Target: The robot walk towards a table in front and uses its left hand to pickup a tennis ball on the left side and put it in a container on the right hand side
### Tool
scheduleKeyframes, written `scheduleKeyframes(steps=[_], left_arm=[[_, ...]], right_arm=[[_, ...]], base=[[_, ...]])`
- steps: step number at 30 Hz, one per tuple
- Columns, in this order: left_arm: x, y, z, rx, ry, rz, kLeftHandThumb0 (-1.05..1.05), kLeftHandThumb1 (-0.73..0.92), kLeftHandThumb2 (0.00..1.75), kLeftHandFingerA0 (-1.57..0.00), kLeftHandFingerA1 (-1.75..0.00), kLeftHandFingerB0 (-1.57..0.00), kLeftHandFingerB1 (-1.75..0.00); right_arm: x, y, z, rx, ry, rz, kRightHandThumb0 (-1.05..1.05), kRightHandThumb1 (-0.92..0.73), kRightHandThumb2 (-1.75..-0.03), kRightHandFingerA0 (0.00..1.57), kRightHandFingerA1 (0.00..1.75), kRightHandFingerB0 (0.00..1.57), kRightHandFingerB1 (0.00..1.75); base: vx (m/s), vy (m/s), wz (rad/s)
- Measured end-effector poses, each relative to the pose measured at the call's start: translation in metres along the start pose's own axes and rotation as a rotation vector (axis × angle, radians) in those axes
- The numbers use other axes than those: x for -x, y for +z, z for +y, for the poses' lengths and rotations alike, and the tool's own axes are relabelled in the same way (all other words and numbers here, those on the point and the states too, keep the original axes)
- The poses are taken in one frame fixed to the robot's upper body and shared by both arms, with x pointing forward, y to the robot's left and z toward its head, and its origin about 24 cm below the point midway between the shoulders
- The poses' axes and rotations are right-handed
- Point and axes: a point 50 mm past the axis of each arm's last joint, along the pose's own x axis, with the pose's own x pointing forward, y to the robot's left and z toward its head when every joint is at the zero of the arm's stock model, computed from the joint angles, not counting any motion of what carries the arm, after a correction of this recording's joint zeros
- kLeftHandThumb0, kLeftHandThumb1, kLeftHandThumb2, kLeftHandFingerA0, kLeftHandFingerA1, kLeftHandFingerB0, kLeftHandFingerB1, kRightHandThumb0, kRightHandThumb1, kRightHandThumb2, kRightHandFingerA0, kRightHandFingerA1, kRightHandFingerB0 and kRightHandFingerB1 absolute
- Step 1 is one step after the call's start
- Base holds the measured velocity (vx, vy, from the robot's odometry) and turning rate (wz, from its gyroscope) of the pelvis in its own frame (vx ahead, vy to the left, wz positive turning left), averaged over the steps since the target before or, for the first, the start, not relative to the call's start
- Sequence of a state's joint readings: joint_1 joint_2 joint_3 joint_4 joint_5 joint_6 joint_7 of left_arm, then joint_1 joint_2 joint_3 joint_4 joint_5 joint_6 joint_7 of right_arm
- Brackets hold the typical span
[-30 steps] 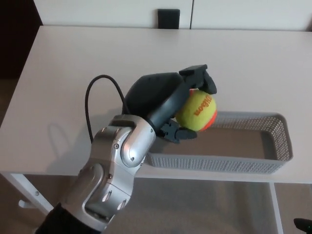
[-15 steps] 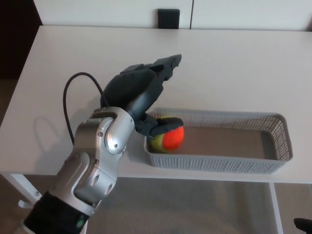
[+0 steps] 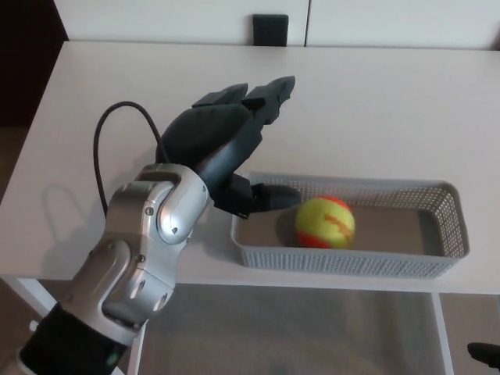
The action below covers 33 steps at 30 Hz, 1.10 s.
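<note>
Tennis ball (image 3: pixel 325 223) has left the left hand (image 3: pixel 226 144) since a second ago; half a second back it lay at the container's left end, now it has rolled right, short of the middle

- Nearest: silver forearm (image 3: pixel 156 226) comes in from the lower left and rises over the desk's front edge. Grey floor (image 3: pixel 312 328) shows below that edge
- Black cable (image 3: pixel 96 152) loops up from behind the forearm and arcs back toward the hand
- Container (image 3: pixel 351 262): long grey mesh tray, lengthwise along the front edge of the desk (image 3: pixel 391 101), right of the arm
- Tennis ball rests on the container floor, yellow-green with an orange band, in the left half, touching neither long wall as far as can be seen. Nothing grips it
- Left hand is empty and spread. Thumb (image 3: pixel 273 197) reaches out over the container's left end, its tip just beside the ball, apart from it. Two fingers (image 3: pixel 273 90) point up and away, over bare desk beyond the container's far wall
- Right hand shows only a black fingertip at the lower right edge
- Farthest: pale desk top runs back to a white wall; small black block (image 3: pixel 269 30) at the far edge, centre
</note>
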State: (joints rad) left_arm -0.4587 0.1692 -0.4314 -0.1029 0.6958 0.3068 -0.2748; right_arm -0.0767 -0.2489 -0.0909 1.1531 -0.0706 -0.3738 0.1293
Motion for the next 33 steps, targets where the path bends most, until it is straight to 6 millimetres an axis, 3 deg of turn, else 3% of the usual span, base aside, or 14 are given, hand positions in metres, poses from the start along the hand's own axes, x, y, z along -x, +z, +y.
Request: scheduleKeyframes(steps=[1,2,4,13,14,16,17,18,20,21,30,31,32,33], left_arm=[[0.001,0.0,0.003,0.007,0.007,-0.005,-1.03,0.71,0.63,0.0,0.0,0.0,0.0],[0.003,0.0,0.005,0.012,0.013,-0.009,-0.96,0.56,0.98,0.0,0.0,0.0,-0.01],[0.01,-0.002,0.014,0.028,0.034,-0.014,-0.96,0.57,0.97,0.0,0.0,0.0,0.0],[0.063,-0.014,0.057,0.136,0.212,-0.034,-0.81,0.51,0.84,-0.09,-0.21,-0.12,-0.15],[0.066,-0.015,0.058,0.141,0.22,-0.035,-0.57,0.53,0.57,-0.18,-0.33,-0.15,-0.27],[0.084,-0.017,0.063,0.177,0.264,-0.036,-0.57,0.53,0.57,-0.18,-0.33,-0.15,-0.27],[0.093,-0.021,0.063,0.199,0.276,-0.022,-0.57,0.53,0.57,-0.18,-0.33,-0.15,-0.27],[0.102,-0.026,0.06,0.225,0.277,-0.002,-0.29,0.27,0.86,-0.07,-0.52,-0.06,-0.5],[0.117,-0.034,0.056,0.267,0.281,0.037,-0.29,0.26,0.86,-0.1,-0.53,-0.08,-0.5],[0.122,-0.036,0.054,0.28,0.277,0.051,-0.65,0.4,0.7,-0.24,-0.42,-0.3,-0.4],[0.189,-0.087,0.013,0.494,0.114,0.361,-0.64,0.4,0.72,-0.26,-0.44,-0.33,-0.42],[0.203,-0.095,0.006,0.53,0.081,0.417,-0.63,0.43,0.57,-0.29,-0.37,-0.38,-0.35],[0.209,-0.097,0.004,0.544,0.068,0.44,-0.59,0.47,0.54,-0.35,-0.36,-0.43,-0.34],[0.221,-0.103,-0.001,0.574,0.042,0.485,-0.53,0.35,0.78,-0.27,-0.47,-0.44,-0.52]], right_arm=[[0.0,0.0,0.0,0.0,0.0,0.0,-0.49,-0.48,-0.78,0.45,0.54,0.33,0.47],[0.0,0.0,0.0,0.0,0.0,0.0,-0.5,-0.48,-0.78,0.45,0.54,0.33,0.48],[0.0,0.0,0.0,0.0,0.0,0.001,-0.5,-0.48,-0.78,0.44,0.54,0.32,0.48],[0.001,-0.003,0.001,0.004,0.006,0.008,-0.49,-0.48,-0.78,0.46,0.54,0.35,0.48],[0.001,-0.003,0.001,0.004,0.006,0.009,-0.5,-0.49,-0.78,0.44,0.52,0.33,0.47],[0.001,-0.002,0.001,0.005,0.007,0.007,-0.5,-0.49,-0.78,0.44,0.52,0.33,0.47],[0.001,-0.002,0.001,0.006,0.008,0.007,-0.5,-0.49,-0.78,0.44,0.52,0.33,0.47],[0.001,-0.002,0.001,0.006,0.008,0.008,-0.49,-0.49,-0.78,0.44,0.53,0.33,0.47],[0.001,-0.002,0.002,0.007,0.009,0.008,-0.49,-0.49,-0.78,0.46,0.53,0.34,0.47],[0.001,-0.002,0.002,0.007,0.009,0.008,-0.5,-0.49,-0.79,0.47,0.54,0.34,0.48],[0.001,-0.003,0.003,0.013,0.017,0.013,-0.5,-0.48,-0.78,0.46,0.54,0.32,0.47],[0.001,-0.004,0.003,0.014,0.017,0.015,-0.45,-0.59,-0.57,0.53,0.44,0.39,0.37],[0.001,-0.004,0.004,0.014,0.018,0.016,-0.52,-0.46,-0.79,0.5,0.57,0.34,0.49],[0.001,-0.005,0.004,0.014,0.019,0.019,-0.53,-0.46,-0.8,0.49,0.57,0.34,0.49]], base=[[0.0,0.0,0.0],[0.0,0.0,0.0],[0.0,0.0,0.0],[0.0,0.0,0.0],[0.0,0.0,0.0],[0.0,0.0,0.0],[0.0,0.0,0.0],[0.0,0.0,0.0],[0.0,0.0,0.0],[0.0,0.0,0.0],[0.0,0.0,0.0],[0.0,0.0,0.0],[0.0,0.0,0.0],[0.0,0.0,0.0]])
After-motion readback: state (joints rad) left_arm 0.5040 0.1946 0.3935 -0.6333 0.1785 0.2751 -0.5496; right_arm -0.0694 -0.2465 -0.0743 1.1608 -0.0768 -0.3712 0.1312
